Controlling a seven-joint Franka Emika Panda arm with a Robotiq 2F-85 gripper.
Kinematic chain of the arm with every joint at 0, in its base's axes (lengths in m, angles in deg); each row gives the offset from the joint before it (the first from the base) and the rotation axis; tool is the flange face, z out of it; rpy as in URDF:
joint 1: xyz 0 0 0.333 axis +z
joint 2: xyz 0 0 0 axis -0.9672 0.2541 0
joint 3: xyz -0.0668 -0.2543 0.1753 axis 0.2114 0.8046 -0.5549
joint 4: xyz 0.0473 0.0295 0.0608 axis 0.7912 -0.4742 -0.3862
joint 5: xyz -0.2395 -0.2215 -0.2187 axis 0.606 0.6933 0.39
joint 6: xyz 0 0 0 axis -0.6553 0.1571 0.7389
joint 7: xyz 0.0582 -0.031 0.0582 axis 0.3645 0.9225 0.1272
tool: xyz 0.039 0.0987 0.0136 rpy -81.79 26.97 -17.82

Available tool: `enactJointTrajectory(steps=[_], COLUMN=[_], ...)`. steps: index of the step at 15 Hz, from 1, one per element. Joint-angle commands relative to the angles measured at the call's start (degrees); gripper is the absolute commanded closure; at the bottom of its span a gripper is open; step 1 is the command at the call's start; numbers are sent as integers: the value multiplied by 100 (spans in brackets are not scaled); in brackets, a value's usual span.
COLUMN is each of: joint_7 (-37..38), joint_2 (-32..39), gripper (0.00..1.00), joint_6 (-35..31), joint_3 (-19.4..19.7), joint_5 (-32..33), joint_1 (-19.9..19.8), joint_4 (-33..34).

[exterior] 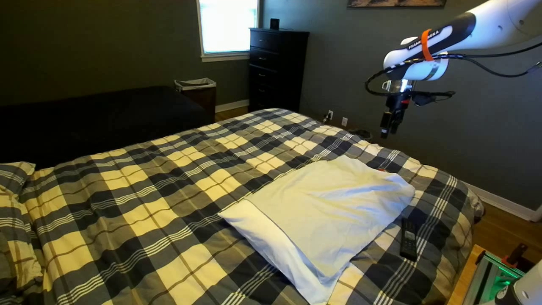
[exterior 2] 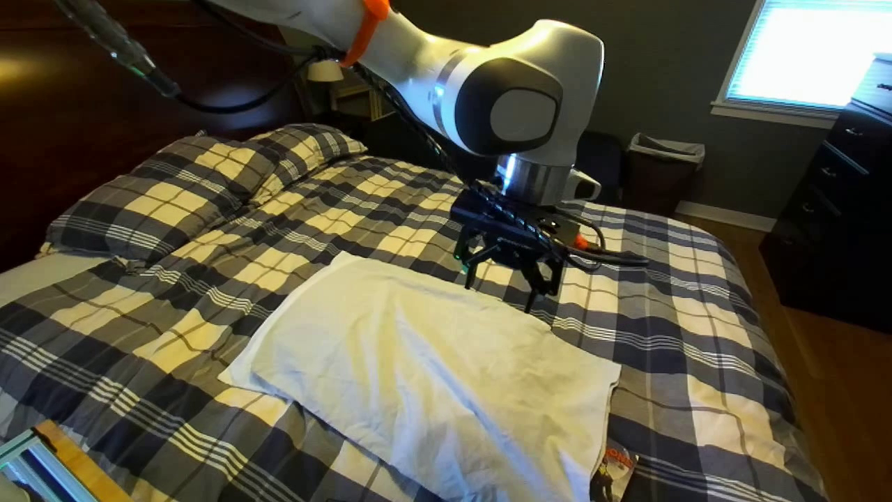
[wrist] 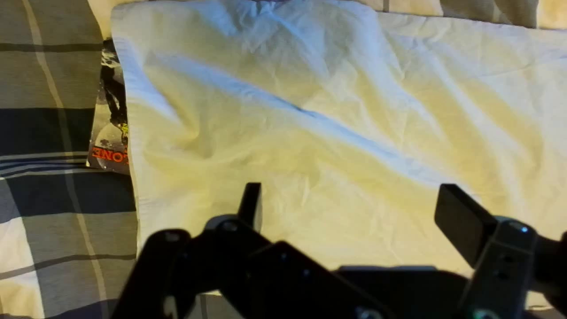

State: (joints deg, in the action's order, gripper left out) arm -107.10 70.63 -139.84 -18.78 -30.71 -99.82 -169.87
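Above the plaid bed (exterior: 169,190), the gripper (wrist: 350,196) hangs with fingers spread, holding nothing. The white cloth (exterior 2: 418,362) lies spread below, creased and ungrasped, partly covering what may be a magazine (wrist: 108,128).

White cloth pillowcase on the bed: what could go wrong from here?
Closing low, the open black two-finger gripper might pinch the blue-and-cream plaid bedspread beneath the white cloth pillowcase. Pulling the pillowcase could drag the red-lettered printed item partly under its edge. The slim black remote beside it could also get swept along.
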Motion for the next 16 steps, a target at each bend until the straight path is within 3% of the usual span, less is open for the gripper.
enactJointTrajectory(steps=[1, 16], joint_7=[198, 953], joint_2=[-280, -905], gripper=[0, 0], joint_6=[422, 1525], joint_3=[127, 335], joint_5=[-225, -32], joint_1=[179, 511], joint_4=[120, 696])
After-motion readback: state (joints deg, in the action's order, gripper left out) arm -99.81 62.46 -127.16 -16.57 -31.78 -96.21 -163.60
